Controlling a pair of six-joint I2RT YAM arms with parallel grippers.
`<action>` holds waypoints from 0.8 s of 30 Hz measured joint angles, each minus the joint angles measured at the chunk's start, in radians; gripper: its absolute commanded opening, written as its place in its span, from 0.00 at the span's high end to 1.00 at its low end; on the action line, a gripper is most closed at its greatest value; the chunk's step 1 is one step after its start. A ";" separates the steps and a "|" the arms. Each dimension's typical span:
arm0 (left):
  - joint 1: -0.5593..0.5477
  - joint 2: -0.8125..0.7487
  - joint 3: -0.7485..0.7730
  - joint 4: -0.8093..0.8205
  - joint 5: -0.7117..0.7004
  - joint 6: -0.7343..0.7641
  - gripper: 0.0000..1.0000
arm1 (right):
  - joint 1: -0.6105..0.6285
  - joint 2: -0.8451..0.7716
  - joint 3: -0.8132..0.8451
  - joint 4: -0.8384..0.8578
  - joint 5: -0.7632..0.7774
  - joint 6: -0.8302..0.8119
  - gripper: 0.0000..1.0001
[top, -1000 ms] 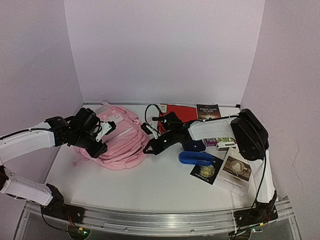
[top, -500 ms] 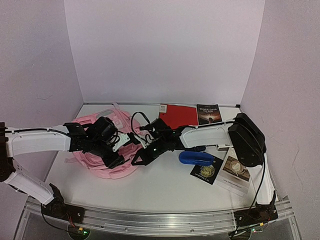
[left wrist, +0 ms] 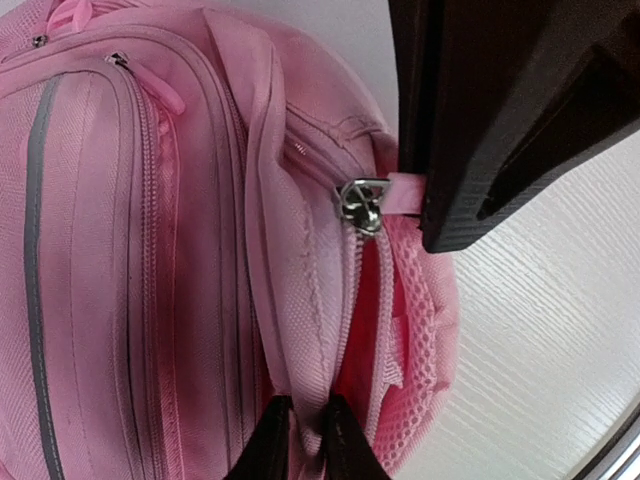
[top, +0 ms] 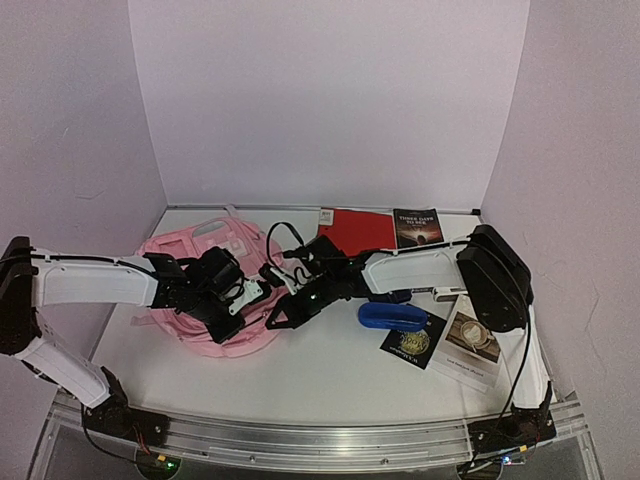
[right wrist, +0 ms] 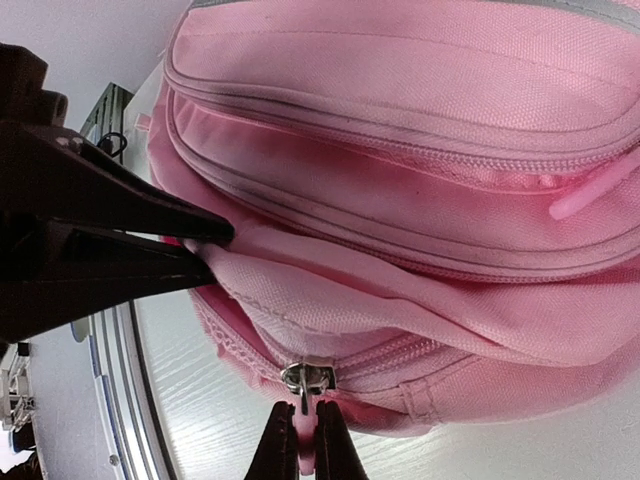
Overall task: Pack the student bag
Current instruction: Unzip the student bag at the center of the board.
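Right claw is pinching the zipper pull at its tips. Left claw is clamping the fabric lip just beside it, likely bracing the cloth so the pull can travel. Student bag is lying at both claws' tips, on the tabletop.

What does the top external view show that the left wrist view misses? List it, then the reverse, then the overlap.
Only top external: both whole arms, plus the blue object, red folder, dark book and booklets on the table.
Only left wrist: the metal zip slider, mesh lining inside the part-open pocket, the left gripper pinching the pocket's fabric edge, and the right gripper clamped on the zip pull.
Both: the student bag, both grippers at it, and the white table.
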 measured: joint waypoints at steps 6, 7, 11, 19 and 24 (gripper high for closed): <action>-0.003 0.015 0.000 0.018 -0.013 -0.010 0.48 | -0.001 0.000 0.000 0.000 -0.012 0.025 1.00; -0.004 0.015 0.000 0.022 -0.013 -0.009 0.49 | -0.001 0.000 0.000 0.000 -0.014 0.030 1.00; -0.010 0.018 0.000 0.038 -0.018 -0.008 0.83 | -0.001 0.000 0.000 0.001 -0.020 0.048 1.00; -0.012 -0.025 0.002 0.014 -0.054 0.013 1.00 | -0.019 -0.015 -0.026 0.023 -0.029 0.025 1.00; -0.017 -0.139 0.012 -0.063 -0.087 0.012 1.00 | -0.088 -0.030 -0.047 0.011 -0.015 -0.064 1.00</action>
